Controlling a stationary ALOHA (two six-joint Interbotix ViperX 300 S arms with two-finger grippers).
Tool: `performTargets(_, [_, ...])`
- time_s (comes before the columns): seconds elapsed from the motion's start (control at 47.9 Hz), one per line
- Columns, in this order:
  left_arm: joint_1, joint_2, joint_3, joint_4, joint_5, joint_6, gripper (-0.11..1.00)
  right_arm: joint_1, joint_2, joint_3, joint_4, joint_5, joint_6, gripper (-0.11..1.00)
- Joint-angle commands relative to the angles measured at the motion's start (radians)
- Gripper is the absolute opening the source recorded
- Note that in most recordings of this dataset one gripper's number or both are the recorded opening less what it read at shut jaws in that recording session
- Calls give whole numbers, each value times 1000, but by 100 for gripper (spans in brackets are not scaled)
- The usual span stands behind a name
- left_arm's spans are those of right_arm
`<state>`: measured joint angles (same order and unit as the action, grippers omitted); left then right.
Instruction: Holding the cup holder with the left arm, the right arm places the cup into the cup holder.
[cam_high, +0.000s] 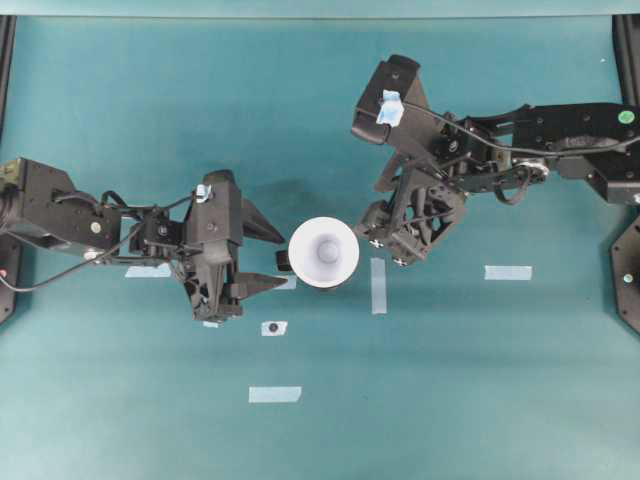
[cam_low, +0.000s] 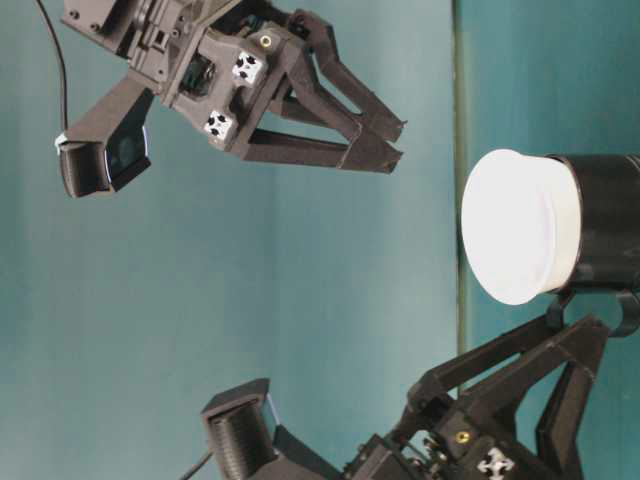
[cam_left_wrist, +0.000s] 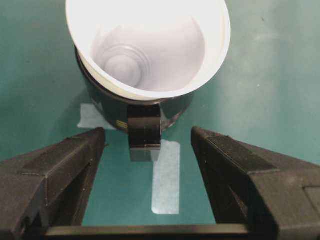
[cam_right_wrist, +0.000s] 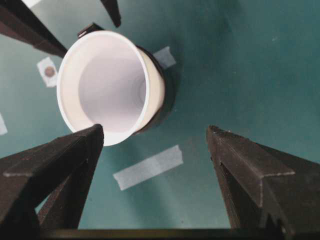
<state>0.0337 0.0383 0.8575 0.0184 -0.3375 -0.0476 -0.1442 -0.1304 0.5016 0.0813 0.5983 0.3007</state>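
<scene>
On the flat teal table surface (cam_high: 450, 400), marked with pale tape strips (cam_high: 274, 394), the white conical paper cup (cam_high: 324, 252) sits inside the glossy black round cup holder (cam_left_wrist: 145, 117), between the left gripper (cam_high: 272, 258) and right gripper (cam_high: 385, 250), both with jaws apart and holding nothing.

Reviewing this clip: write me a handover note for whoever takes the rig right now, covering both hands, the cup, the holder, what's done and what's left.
Left hand: open, empty, its fingers either side of the holder's tab, not gripping.
Right hand: open, empty, just off the cup's side.
Cup: upright, seated in the black cup holder at mid-table.
Done: the cup is in the holder and neither hand holds anything.
Left: probably only pulling both arms back clear.
</scene>
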Motion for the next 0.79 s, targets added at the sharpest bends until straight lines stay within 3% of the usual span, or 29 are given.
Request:
performTargets(0.0, [-3,-43,-6,3,2,0,83,3,-55,-9,2,-6,9,90])
performTargets(0.772, [-2,-81,6,3,28,2,84,3,-55,-8,2,-8,9,90])
